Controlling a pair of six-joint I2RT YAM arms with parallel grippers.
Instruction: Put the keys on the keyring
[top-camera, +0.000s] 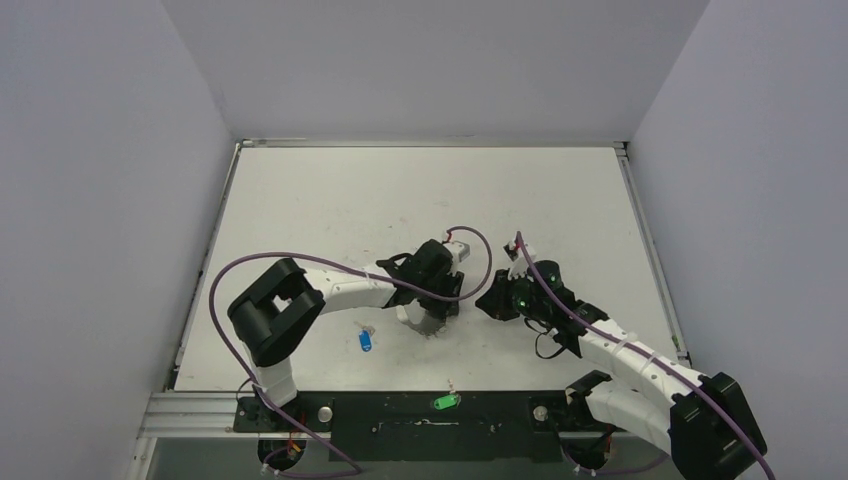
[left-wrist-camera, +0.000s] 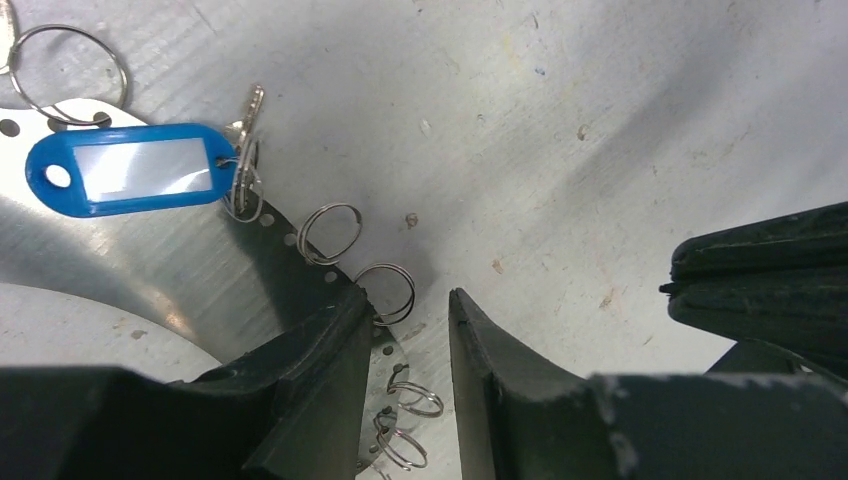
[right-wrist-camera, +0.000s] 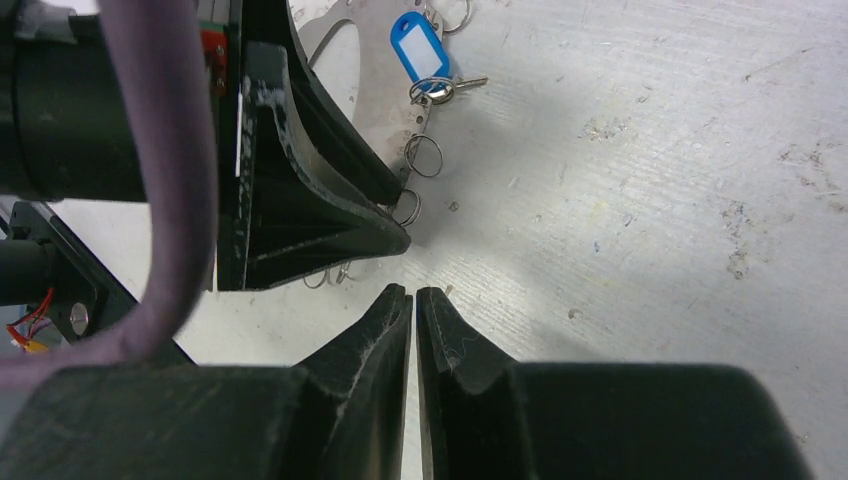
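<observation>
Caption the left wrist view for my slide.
Left end effector, jaws apart, straddles the keyring rim near the blue-tagged key; right end effector shut alongside.

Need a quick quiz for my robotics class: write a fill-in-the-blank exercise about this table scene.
1. The left gripper has its jaws ____ over the rim of the large silvery metal keyring.
2. The plastic key tag with a white label window, lying at that keyring, is ____ in colour.
3. The right gripper has its jaws ____, with nothing between them.
4. The bright green plastic key tag lies on the ____ base bar between the arms.
Missing words: open; blue; shut; black.
</observation>
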